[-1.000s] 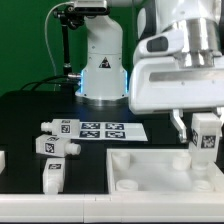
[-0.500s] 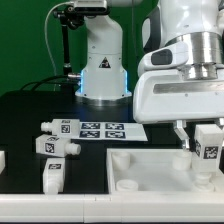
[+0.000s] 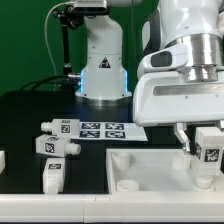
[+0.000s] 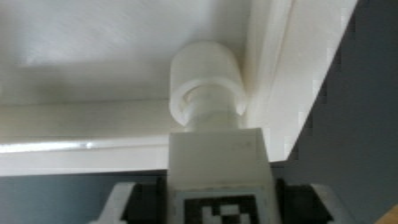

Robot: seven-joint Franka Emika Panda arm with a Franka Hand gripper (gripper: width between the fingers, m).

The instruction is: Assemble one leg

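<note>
My gripper is shut on a white leg that carries a black-and-white tag. It holds the leg upright over the right corner of the white tabletop at the exterior view's right. In the wrist view the leg runs from between my fingers down to its round end, which sits in the tabletop's inner corner. I cannot tell whether the end touches the surface.
Three more white legs lie at the exterior view's left: two near the marker board, one in front. A white part shows at the left edge. The robot base stands behind.
My gripper has moved the leg down and slightly to the exterior view's right over the first half second. It has hardly moved since.
</note>
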